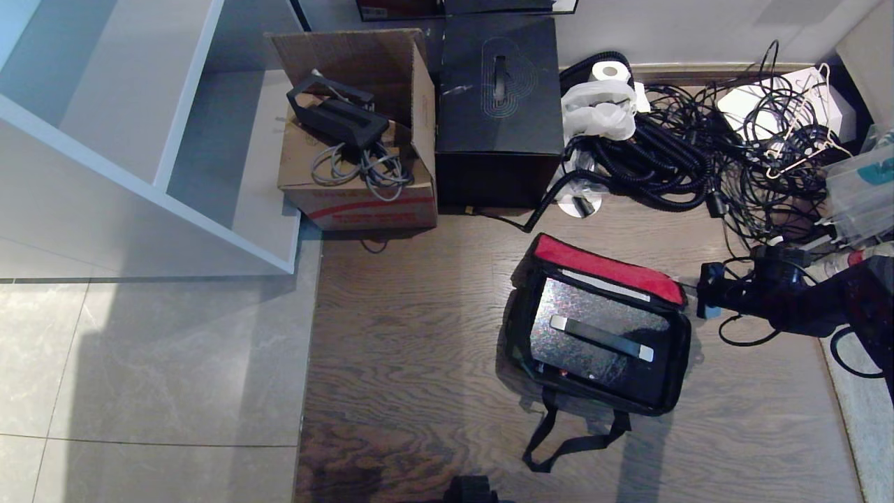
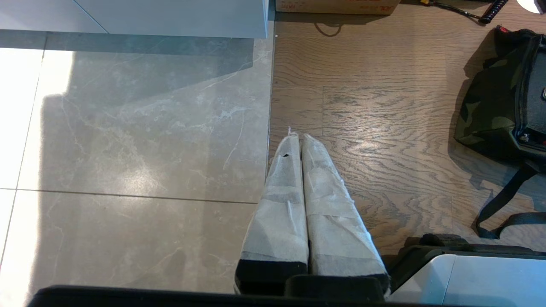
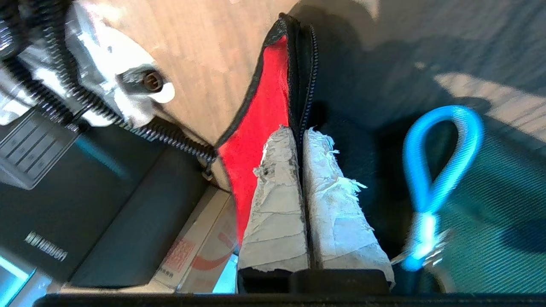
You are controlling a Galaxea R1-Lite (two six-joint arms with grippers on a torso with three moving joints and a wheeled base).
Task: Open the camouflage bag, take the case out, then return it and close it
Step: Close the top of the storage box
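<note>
Both grippers are clamped: the right gripper (image 3: 300, 132) pinches the red lid edge of the open camouflage bag (image 1: 525, 307), apparently; the case (image 1: 594, 335) lies inside; the left gripper (image 2: 300, 138) is parked, empty.

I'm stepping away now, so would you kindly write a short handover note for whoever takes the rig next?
Right gripper: jaws shut on the edge of the red-lined lid of the camouflage bag, at its far right corner.
Left gripper: jaws shut, parked over the floor, holding nothing.
The case lies flat inside the open bag, handle up.
Done: bag unzipped, lid up.
Whether the case has already been out and back I cannot tell.
Left, at least: closing the lid and zipping it.
</note>
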